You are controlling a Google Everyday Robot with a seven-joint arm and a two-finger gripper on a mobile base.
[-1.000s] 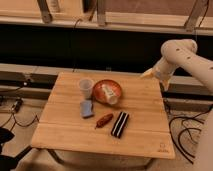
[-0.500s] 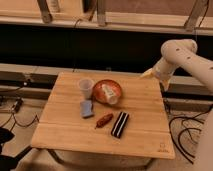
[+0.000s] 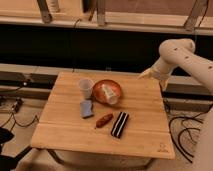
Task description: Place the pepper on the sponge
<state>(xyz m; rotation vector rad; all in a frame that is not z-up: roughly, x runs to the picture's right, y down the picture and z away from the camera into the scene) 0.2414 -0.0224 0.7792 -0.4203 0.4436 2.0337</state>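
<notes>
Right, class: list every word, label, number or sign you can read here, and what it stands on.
Nothing here can be read.
Small mark at the near right corner of the table: too blurred to read.
Black block: white stripes only, no letters.
Gripper, hovering by the table's far right corner: no lettering visible.

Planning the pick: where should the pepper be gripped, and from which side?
Grip the pepper across its thicker middle, from straight above. It lies flat and slanted on the table, with the sponge close on its left and the striped black block close on its right, so sideways approaches look cramped. The end effector hangs open near the table's far right corner.
</notes>
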